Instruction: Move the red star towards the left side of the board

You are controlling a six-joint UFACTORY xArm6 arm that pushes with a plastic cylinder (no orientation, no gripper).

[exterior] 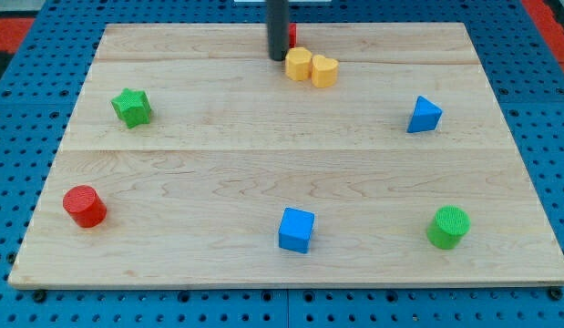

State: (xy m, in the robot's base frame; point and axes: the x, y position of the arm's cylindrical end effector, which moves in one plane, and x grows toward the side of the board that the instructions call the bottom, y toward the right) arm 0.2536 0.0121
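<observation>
The red star (291,35) is mostly hidden behind my rod near the top middle of the board; only a red sliver shows at the rod's right side. My tip (277,58) rests on the board just in front of and to the left of the red star, right beside the yellow hexagon (299,64). The yellow heart (324,70) touches the hexagon on its right.
A green star (132,107) sits at the left. A red cylinder (84,206) is at the lower left. A blue cube (296,230) is at the bottom middle, a green cylinder (447,227) at the lower right, a blue triangle (424,115) at the right. The wooden board (218,164) lies on blue pegboard.
</observation>
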